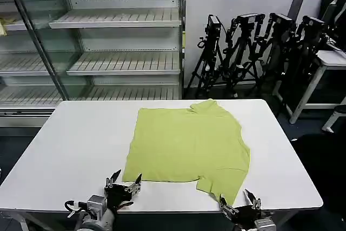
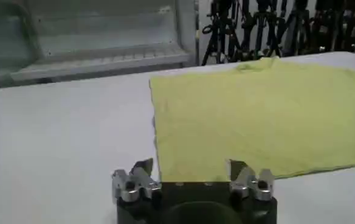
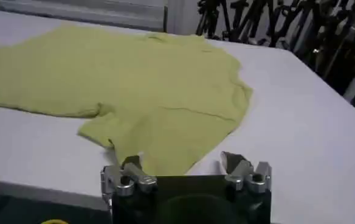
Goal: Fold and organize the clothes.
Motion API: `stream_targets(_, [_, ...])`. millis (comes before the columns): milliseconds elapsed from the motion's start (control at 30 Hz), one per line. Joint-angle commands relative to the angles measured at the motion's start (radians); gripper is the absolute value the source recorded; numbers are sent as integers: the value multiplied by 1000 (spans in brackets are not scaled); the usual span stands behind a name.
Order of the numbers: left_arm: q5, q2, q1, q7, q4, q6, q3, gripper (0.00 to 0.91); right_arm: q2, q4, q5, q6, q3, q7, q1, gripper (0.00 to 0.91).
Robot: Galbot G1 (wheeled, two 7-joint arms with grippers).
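Metal fingers (image 1: 115, 177) — soft lime shirt (image 1: 186, 147)

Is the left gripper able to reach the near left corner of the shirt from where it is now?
Probably yes. The left gripper waits open at the table's near edge, just in front of the shirt's near left corner, and nothing lies between them. The right gripper is off by the sleeve.

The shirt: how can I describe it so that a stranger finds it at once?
Look at the white table in front of the glass-door shelves. The shirt lies spread flat on its middle, its collar toward the right end. It is plain lime green, the sole piece of cloth there.
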Motion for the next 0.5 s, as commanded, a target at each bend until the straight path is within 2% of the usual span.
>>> stream_targets(33, [-17,3,-16,-4,28,6,4,30,1,-6,5,1,-11,0,-6,0])
stream_targets(500, [-51,-7,-1,-2,19,6,1,30,4,12,19,33,-5,0,-26,0])
